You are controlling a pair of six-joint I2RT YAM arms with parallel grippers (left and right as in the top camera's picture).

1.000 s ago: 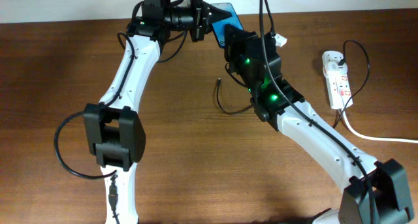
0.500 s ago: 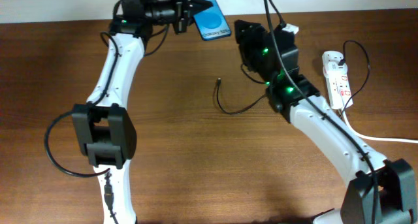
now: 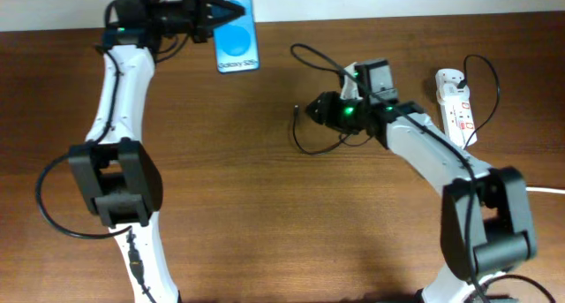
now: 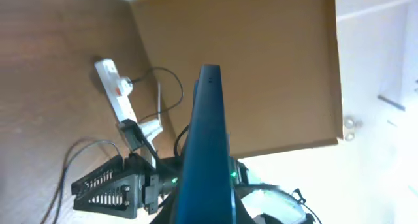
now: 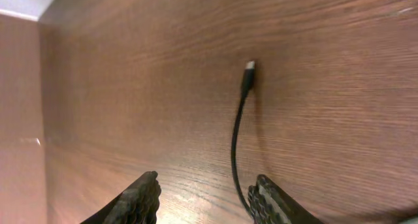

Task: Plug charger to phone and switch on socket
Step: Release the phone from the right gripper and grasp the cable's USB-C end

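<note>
The phone (image 3: 237,29), blue screen with dark text, is held in the air at the back left by my left gripper (image 3: 214,10), which is shut on its left edge. In the left wrist view the phone (image 4: 208,139) shows edge-on between the jaws. The charger's plug tip (image 3: 294,111) lies on the table, and its thin black cable (image 3: 305,149) curls back under my right arm. My right gripper (image 3: 309,113) is open just right of the tip. In the right wrist view the cable (image 5: 234,142) runs beside the right finger (image 5: 271,201), with the tip (image 5: 248,70) ahead.
The white socket strip (image 3: 457,109) with red switches lies at the right, also seen in the left wrist view (image 4: 116,93). Its thick white cord (image 3: 512,186) trails to the right edge. The table's back edge and a wall are just behind the phone.
My left arm has swung left, carrying the phone with it. My right gripper has left the phone and dropped down toward the table, now pointing left at the charger tip.
</note>
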